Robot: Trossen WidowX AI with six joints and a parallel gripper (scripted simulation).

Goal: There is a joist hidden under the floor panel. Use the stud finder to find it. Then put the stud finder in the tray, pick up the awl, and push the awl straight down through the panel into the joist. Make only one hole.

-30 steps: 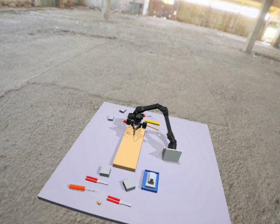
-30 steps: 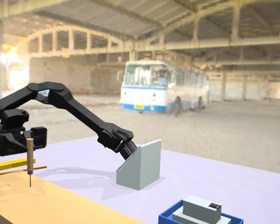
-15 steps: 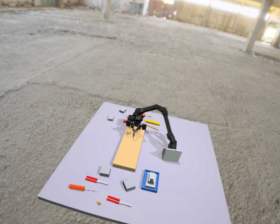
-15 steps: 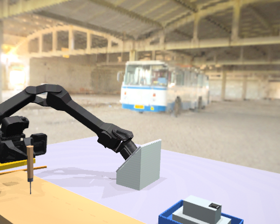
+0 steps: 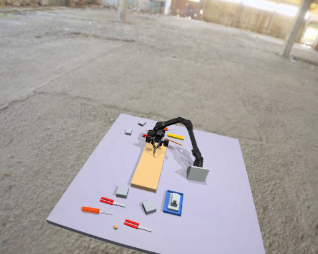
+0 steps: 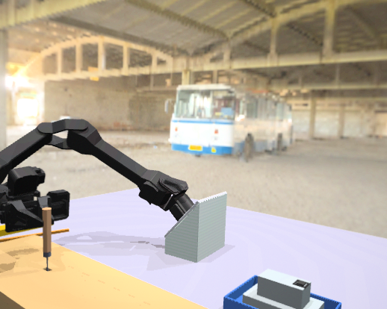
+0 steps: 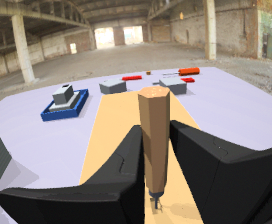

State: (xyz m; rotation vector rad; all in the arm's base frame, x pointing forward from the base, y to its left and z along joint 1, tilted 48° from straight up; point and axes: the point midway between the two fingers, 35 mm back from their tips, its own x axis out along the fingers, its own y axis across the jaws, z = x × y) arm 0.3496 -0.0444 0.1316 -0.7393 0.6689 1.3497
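My gripper (image 5: 155,145) (image 6: 46,214) (image 7: 153,128) is shut on the awl (image 5: 154,151) (image 6: 47,233) (image 7: 153,120), holding it by its brown handle, close to upright. The awl's thin metal tip meets the top of the tan floor panel (image 5: 147,173) (image 6: 99,289) (image 7: 113,127), near the panel's far end in the top view. A small dark mark surrounds the tip; how deep the tip is cannot be told. The stud finder (image 5: 175,197) (image 6: 282,289) (image 7: 63,95) rests in the blue tray (image 5: 172,213) (image 6: 234,291) (image 7: 80,106). The joist is hidden.
Grey blocks (image 5: 122,191) (image 5: 149,207), red-handled tools (image 5: 107,200) (image 5: 131,223) and an orange screwdriver (image 5: 91,210) lie beyond the panel's near end. A yellow bar (image 5: 175,137) and thin orange stick (image 5: 174,142) lie beside its far end. The arm's grey base (image 5: 198,173) (image 6: 204,231) stands right.
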